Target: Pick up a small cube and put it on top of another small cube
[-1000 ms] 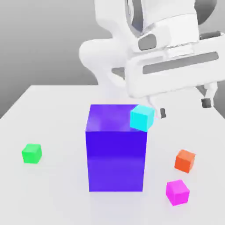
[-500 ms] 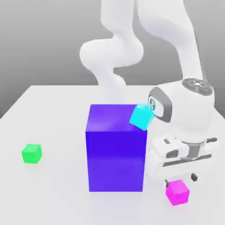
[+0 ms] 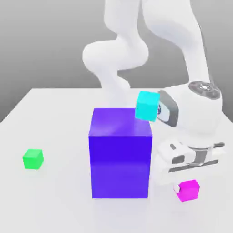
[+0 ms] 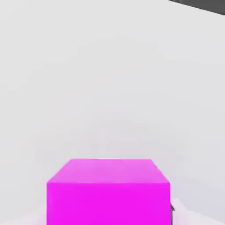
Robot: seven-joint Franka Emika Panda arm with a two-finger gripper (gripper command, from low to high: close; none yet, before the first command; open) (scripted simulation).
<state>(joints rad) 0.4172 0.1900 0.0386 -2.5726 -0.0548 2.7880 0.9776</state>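
Observation:
The small cube [image 3: 189, 193], bright magenta, sits at the front of the table on the exterior view's right, directly under my hand. My gripper [image 3: 187, 187] points straight down and its fingers are shut on this cube's sides; one white fingertip [image 3: 176, 187] shows against the cube's face. In the hand view the magenta cube [image 4: 107, 191] is very close between the fingers, with bare table beyond it. The other small cube [image 3: 32, 159], bright green, rests on the table far off on the exterior view's left, with nothing touching it.
A big purple-blue block [image 3: 119, 154] stands in the middle of the white table [image 3: 54, 113], between the two small cubes and close beside my hand. A cyan cube [image 3: 147, 105] is tilted at the block's upper back corner, near my wrist.
My hand came down from above the table to the magenta cube and the fingers closed on it. The cube shifted slightly up and right. The cyan cube tipped and rose a little.

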